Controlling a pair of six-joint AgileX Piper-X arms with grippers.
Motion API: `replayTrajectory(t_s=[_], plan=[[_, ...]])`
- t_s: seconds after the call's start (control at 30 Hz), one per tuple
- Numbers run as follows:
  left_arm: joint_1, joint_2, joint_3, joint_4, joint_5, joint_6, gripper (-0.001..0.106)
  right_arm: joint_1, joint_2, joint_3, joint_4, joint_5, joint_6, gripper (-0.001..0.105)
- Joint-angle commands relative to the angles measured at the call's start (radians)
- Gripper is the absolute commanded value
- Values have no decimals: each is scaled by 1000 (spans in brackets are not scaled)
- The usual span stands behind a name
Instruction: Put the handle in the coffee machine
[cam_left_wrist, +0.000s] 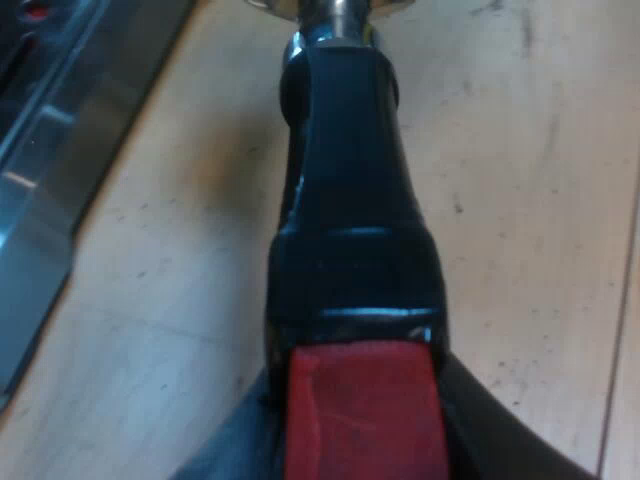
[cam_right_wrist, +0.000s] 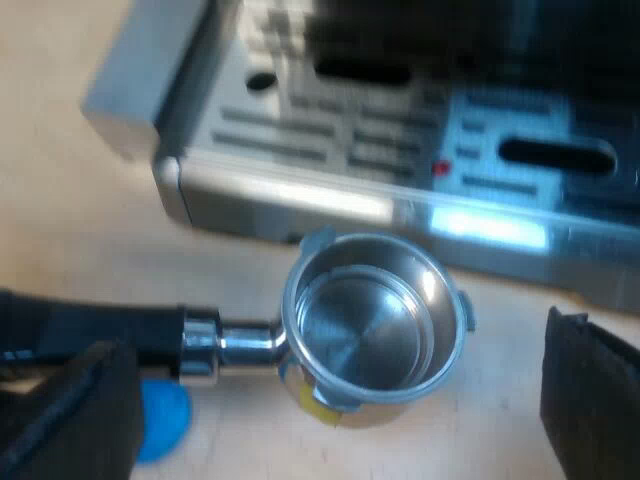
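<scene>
The metal holder's dark handle (cam_left_wrist: 345, 180) runs away from my left gripper (cam_left_wrist: 362, 445), which is shut on its red end (cam_left_wrist: 360, 410). A dark finger (cam_left_wrist: 500, 430) shows on each side of the red end. The holder's round metal basket (cam_right_wrist: 370, 325) is empty and faces up, close to the espresso machine's drip tray (cam_right_wrist: 380, 130). My right gripper (cam_right_wrist: 325, 400) is open, its two black fingers standing wide apart on either side of the basket and touching nothing.
The machine's metal base edge (cam_left_wrist: 50, 150) lies close beside the handle. A blue round object (cam_right_wrist: 160, 420), perhaps the tamper, lies on the wooden table (cam_left_wrist: 520, 200) under the handle's neck. A small red mark (cam_right_wrist: 440, 168) shows on the tray.
</scene>
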Motion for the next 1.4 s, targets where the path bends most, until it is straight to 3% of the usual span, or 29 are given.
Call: replayTrajectory(t_s=[0.03, 0.13, 0.3, 0.47, 0.63, 0.87, 0.93, 1.07, 1.27, 1.4], plan=[[21, -10, -11, -17, 59, -3, 0, 1, -1, -4, -34, 44, -51, 82], [56, -10, -11, -26, 91, -8, 0, 1, 19, -4, -78, 86, -102, 82], [142, -10, -11, -74, 147, -19, 0, 1, 79, -4, -231, 108, -278, 82], [195, -10, -11, -136, 176, -3, 0, 1, 128, -4, -330, 134, -356, 82], [209, -10, -11, -153, 176, 47, 0, 1, 149, -4, -344, 133, -361, 82], [209, 51, 22, -182, 176, 50, 0, -1, 154, -4, -347, 128, -345, 82], [209, 62, 34, -209, 176, 50, 0, -1, 163, -4, -351, 147, -345, 79], [209, 73, 39, -249, 176, 50, 0, -1, 210, -4, -426, 178, -345, 61], [209, 85, 39, -351, 174, -39, 0, -1, 284, -4, -562, 249, -354, 59], [209, 125, 39, -367, 174, -42, 0, -1, 293, 13, -658, 358, -337, 59]])
